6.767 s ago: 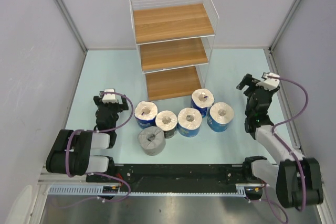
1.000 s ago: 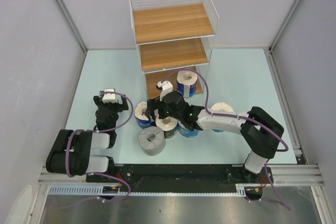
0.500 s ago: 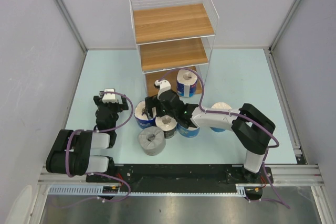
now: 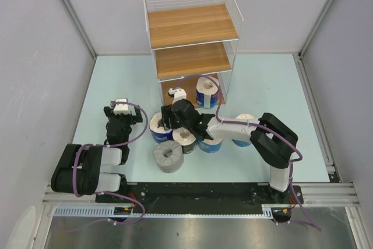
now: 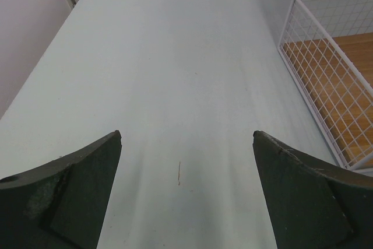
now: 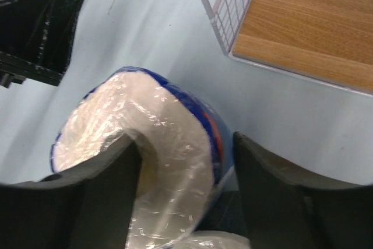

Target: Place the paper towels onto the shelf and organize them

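Surroundings: shelf [image 4: 192, 45] stood at the far side of the table [image 4: 268, 86]; one blue roll [image 4: 207, 91] sat on its bottom board, at the right end.
In the way: dark roll [image 4: 185, 138] and grey roll [image 4: 168, 157] crowded the near right side of the leftmost blue roll [image 4: 157, 127]; the right arm lay across the middle blue roll [image 4: 210, 144] and the right blue roll [image 4: 243, 119].
Hard to see: those two rolls showed only in part; a finger covered the leftmost blue roll's core.
Right gripper [image 4: 168, 119]: jaws spread, straddling the leftmost blue roll's wall, one finger at the core, the other outside with a sliver of gap.
Left gripper [image 5: 186, 138]: jaws wide apart, empty, over bare table left of the shelf.
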